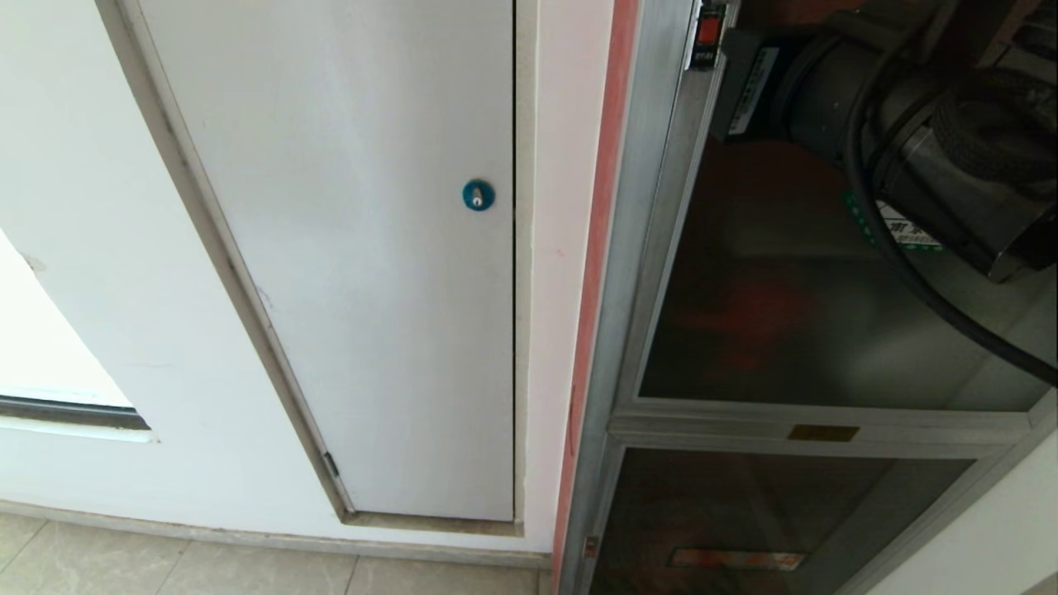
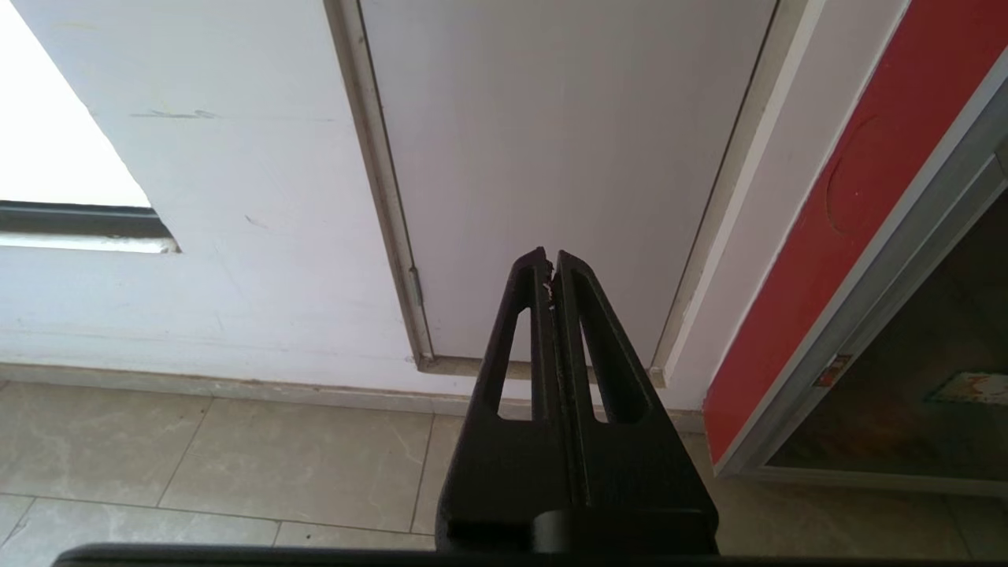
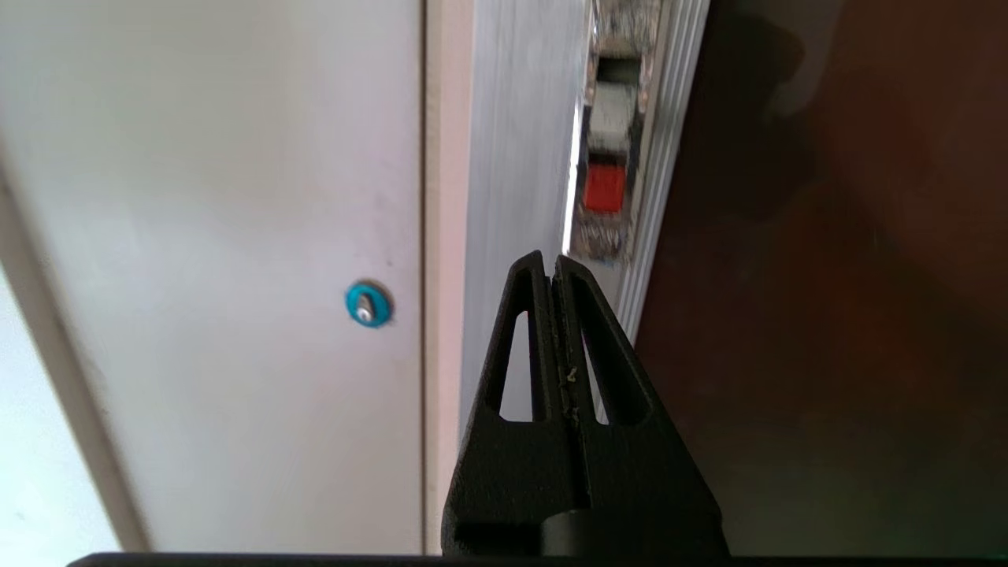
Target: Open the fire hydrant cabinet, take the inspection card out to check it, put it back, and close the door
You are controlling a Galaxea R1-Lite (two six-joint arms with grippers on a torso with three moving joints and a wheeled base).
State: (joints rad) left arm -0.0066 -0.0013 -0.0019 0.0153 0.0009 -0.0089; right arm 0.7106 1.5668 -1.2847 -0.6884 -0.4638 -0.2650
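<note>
The fire hydrant cabinet point(image 1: 640, 248) stands at the right, silver-framed, and its dark glass door point(image 1: 785, 314) lies flush in the frame. A latch with a red button point(image 3: 605, 187) sits on the door's edge strip. My right gripper point(image 3: 551, 264) is shut and empty, its tips in front of the silver frame point(image 3: 520, 157) just short of the latch. The right arm point(image 1: 950, 124) reaches in from the upper right across the glass point(image 3: 827, 315). My left gripper point(image 2: 551, 260) is shut and empty, parked low and pointing at the foot of the white panel door. The inspection card is hidden.
A plain white panel door point(image 1: 355, 248) with a round blue lock point(image 1: 478, 195) fills the wall left of the cabinet. A smaller dark glass panel point(image 1: 744, 512) sits below the main door. A black cable point(image 1: 909, 281) hangs across the glass. Tiled floor point(image 2: 236, 457) lies below.
</note>
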